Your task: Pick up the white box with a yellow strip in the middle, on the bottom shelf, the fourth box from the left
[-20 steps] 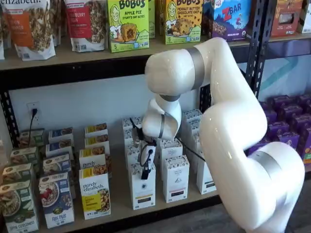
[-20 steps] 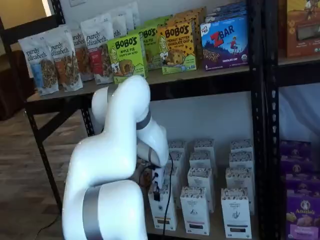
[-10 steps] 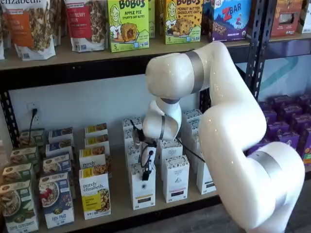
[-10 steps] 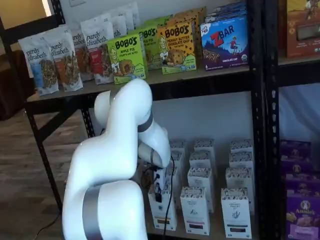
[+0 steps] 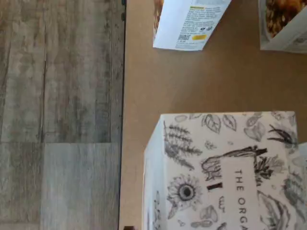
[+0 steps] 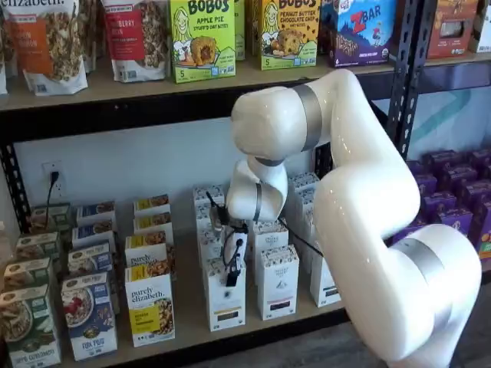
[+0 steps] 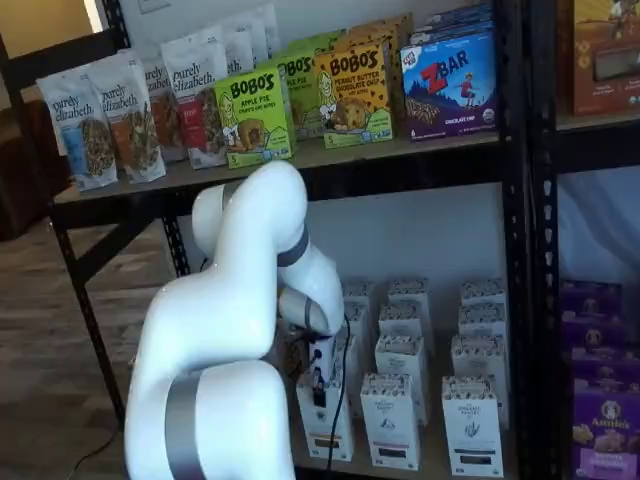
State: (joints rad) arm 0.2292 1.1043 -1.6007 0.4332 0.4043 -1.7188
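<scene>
So the gripper (image 6: 230, 277) hangs right over the front white box (image 6: 225, 295), black fingers pointing down at its top. From the front the fingers read as one dark shape and no gap shows between them, but the jaws stand wide apart and nothing is held. In the other shelf view the gripper (image 7: 318, 392) sits at the top edge of the same box (image 7: 326, 422), with a black cable looping down beside it.

The box stands at the front of the bottom shelf (image 6: 192, 326), first in its row of matching white boxes running back toward the wall. Just beside it on one side is a purely elizabeth box (image 6: 149, 305), on the other another white box (image 6: 278, 280). Nothing's tilted, everything's upright.

The wrist view looks straight down on the box top (image 5: 225, 172): black-and-white botanical drawings, a sunflower, the letters "THE ORGA". Tan shelf board (image 5: 144, 86) around it, grey wood floor (image 5: 57, 115) past the shelf edge.

Above it all the white arm (image 6: 360, 199) bends down from under the upper shelf (image 6: 115, 92) with the Bobo's boxes (image 6: 202, 38).
</scene>
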